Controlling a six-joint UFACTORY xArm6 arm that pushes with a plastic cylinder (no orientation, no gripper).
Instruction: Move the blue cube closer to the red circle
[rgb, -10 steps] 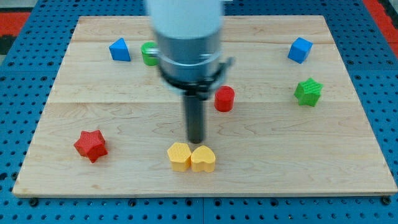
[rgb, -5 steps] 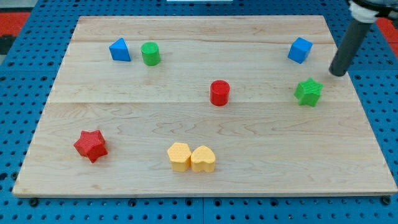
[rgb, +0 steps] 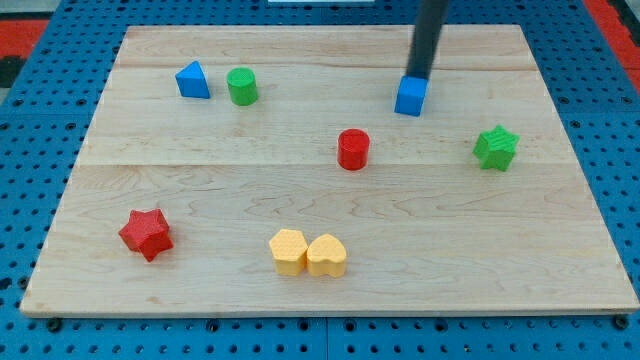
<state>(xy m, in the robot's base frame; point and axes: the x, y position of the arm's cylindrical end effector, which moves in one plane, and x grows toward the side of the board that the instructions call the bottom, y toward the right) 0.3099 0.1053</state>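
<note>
One view only: my tip (rgb: 418, 77) touches the upper edge of the blue cube (rgb: 409, 97), which sits up and to the view's right of the red circle (rgb: 353, 149), near but apart; there is no pincer, only a bare rod; the push looks under way; next I judge a nudge down-left.

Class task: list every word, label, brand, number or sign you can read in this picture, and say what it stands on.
There are none to read. The pale wooden board, the dark rod's tip, the blue cube, the red cylinder and the other coloured blocks are all plain, and the blue pegboard beneath shows only holes.
</note>
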